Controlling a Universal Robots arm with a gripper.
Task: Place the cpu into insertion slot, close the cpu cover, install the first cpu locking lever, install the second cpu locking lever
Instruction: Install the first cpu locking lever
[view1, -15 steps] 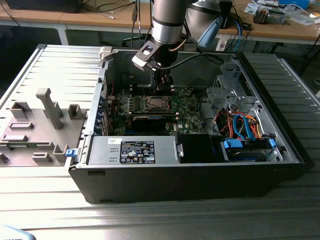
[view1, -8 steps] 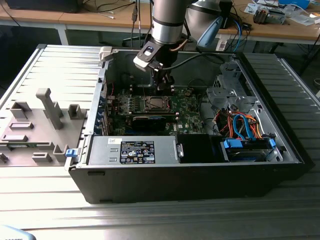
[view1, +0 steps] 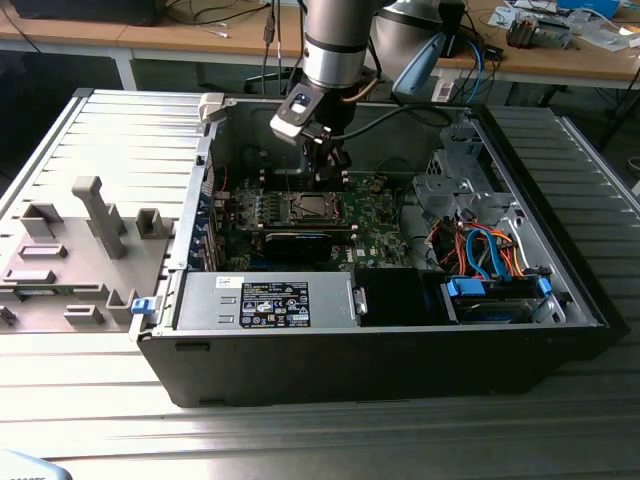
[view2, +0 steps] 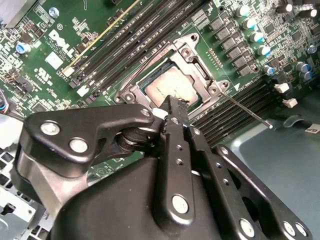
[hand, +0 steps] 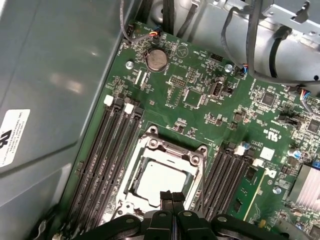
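Black finger links are seen nearest the lens in both wrist views. The gripper (view2: 176, 102) is clenched on nothing, tips pressed together just above one edge of the cpu (view2: 172, 85) (probably so that a narrow point can push or hook). The cpu is seated in the slot (view1: 312, 207), and the cover (hand: 172, 149) appears laid flat over its rim. One lever (view2: 250, 111) is seen angled out, seemingly unlatched. Contact under the tips is hidden, and a second lever cannot be made out.
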